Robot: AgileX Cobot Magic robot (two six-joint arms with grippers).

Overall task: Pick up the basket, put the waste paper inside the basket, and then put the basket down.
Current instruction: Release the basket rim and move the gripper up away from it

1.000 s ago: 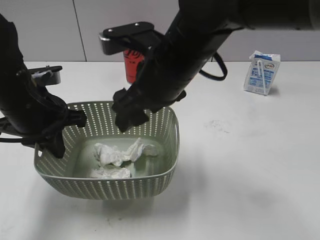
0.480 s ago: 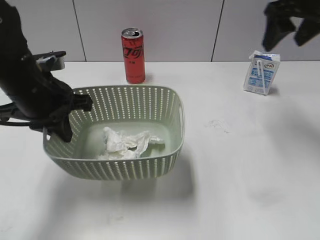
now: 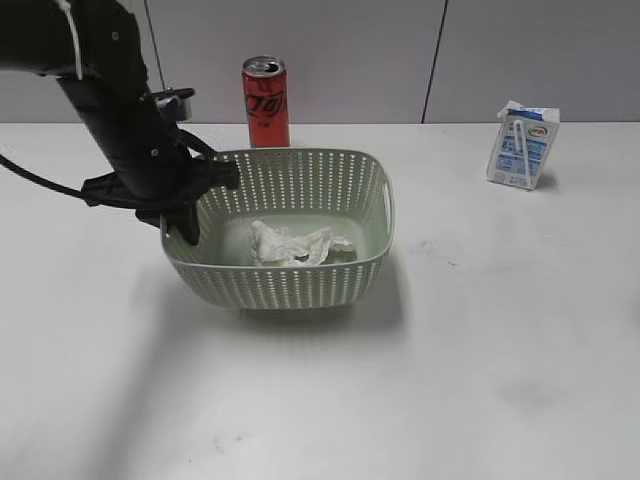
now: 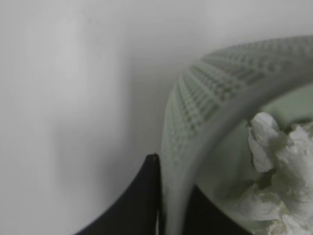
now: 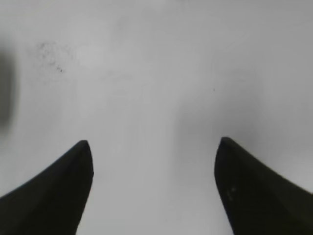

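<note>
The pale green basket [image 3: 300, 285] sits at the table's middle left, with white waste paper wads [image 3: 290, 245] inside it. My left gripper [image 3: 185, 215] is shut on the basket's left rim, one finger outside and one inside. In the left wrist view the basket wall [image 4: 195, 112] runs between the two black fingers [image 4: 172, 196], and the waste paper [image 4: 279, 161] lies on the floor inside. My right gripper [image 5: 154, 161] is open and empty above bare table; it is out of the exterior view.
A red drink can [image 3: 266, 100] stands right behind the basket. A blue-and-white drink carton [image 3: 523, 145] stands at the back right. A faint smudge [image 5: 51, 56] marks the white table under the right gripper.
The left arm has carried the basket to the right and toward the can. The right arm has lifted away from over the basket and left the exterior view.
</note>
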